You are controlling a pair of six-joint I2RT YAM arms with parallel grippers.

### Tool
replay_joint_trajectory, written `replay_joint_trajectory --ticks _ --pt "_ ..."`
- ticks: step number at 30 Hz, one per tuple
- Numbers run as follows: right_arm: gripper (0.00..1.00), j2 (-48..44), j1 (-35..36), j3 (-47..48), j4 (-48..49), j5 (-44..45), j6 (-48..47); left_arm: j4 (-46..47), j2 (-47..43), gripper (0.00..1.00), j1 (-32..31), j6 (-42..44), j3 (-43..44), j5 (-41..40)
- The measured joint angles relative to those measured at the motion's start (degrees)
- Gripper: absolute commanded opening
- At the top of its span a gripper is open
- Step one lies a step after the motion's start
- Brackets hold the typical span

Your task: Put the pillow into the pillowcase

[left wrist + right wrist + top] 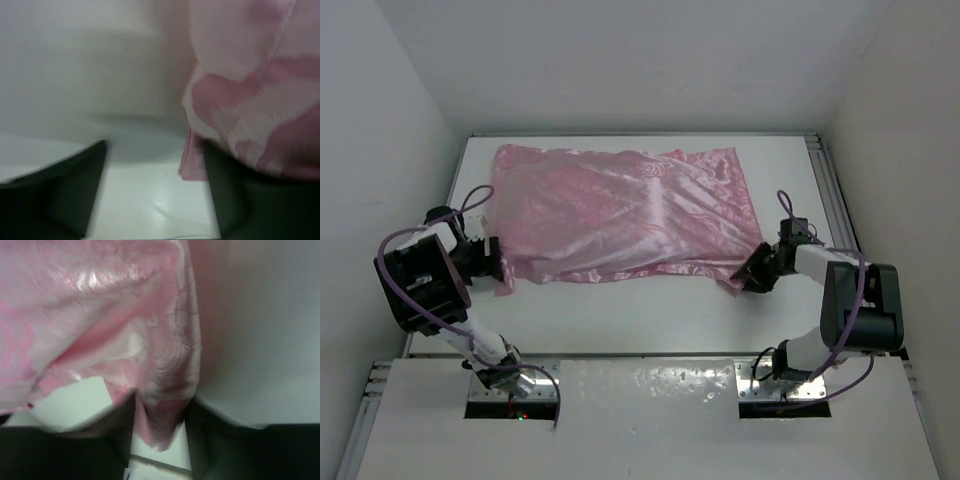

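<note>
1. The pillowcase [620, 215] lies on the counter [640, 325], nearer the far edge than the near one. Its long axis runs from the counter's left side to its right. It looks plump rather than limp.
2. The pillow shows in none of the views. From the fullness of the pink fabric I judge it is probably inside already, though no open end can be made out to confirm that.
3. The left gripper [492, 260] sits at the pillowcase's near left corner and the right gripper [751, 276] at its near right corner. Each arm is nearer the end on its own side, and the bulk of the fabric lies beyond both, toward the far edge.
4. In the left wrist view, the left gripper's jaws stand wide apart with bare counter between them. A pink corner lies just beside one finger [250, 210], and bulging fabric overhangs that finger, but nothing is pinched.
5. In the right wrist view, a narrow pink corner hangs down between the right gripper's two fingers [75, 455], which stand partly apart. I cannot tell whether they press on it.
6. The top view gives the whole layout and the long axis, but it hides what lies between the jaws. The wrist views show that gap, but only a blurred patch of cloth besides.
7. My judgement is that the coming move turns on the two near corners: the right one is already between the jaws, the left one only beside them.
</note>
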Motion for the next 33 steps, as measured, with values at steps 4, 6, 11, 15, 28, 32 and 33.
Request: replay_joint_trajectory --ticks 4,6,11,15,28,32,33 --pt "0.00 -1.66 -3.26 -5.92 3.48 -2.58 3.91 1.20 3.52 0.00 -0.09 -0.55 3.30 -0.22" --pt "0.00 -4.44 -6.01 -6.88 2.29 -1.99 4.33 1.09 5.05 0.00 0.46 -0.42 5.07 1.05" --pt "0.00 -14.69 -14.88 -5.86 -2.23 -0.15 3.80 -2.75 4.79 0.00 1.92 1.97 6.93 2.84" --pt "0.00 -17.53 -18.34 -2.47 -5.35 -0.09 2.43 -7.45 0.59 0.00 1.95 5.95 8.83 0.85" --pt "0.97 -16.87 -17.94 5.20 -14.99 9.79 -1.33 -17.20 -3.32 0.64 -6.86 11.74 13.49 4.22" --pt "0.81 -15.21 -11.30 14.21 -13.11 15.58 -3.28 -15.78 0.46 0.72 -11.47 9.33 24.65 7.74" --pt "0.70 -13.25 -8.35 17.51 -12.41 16.90 -4.07 -14.36 1.64 0.71 -12.50 8.17 27.21 8.46"
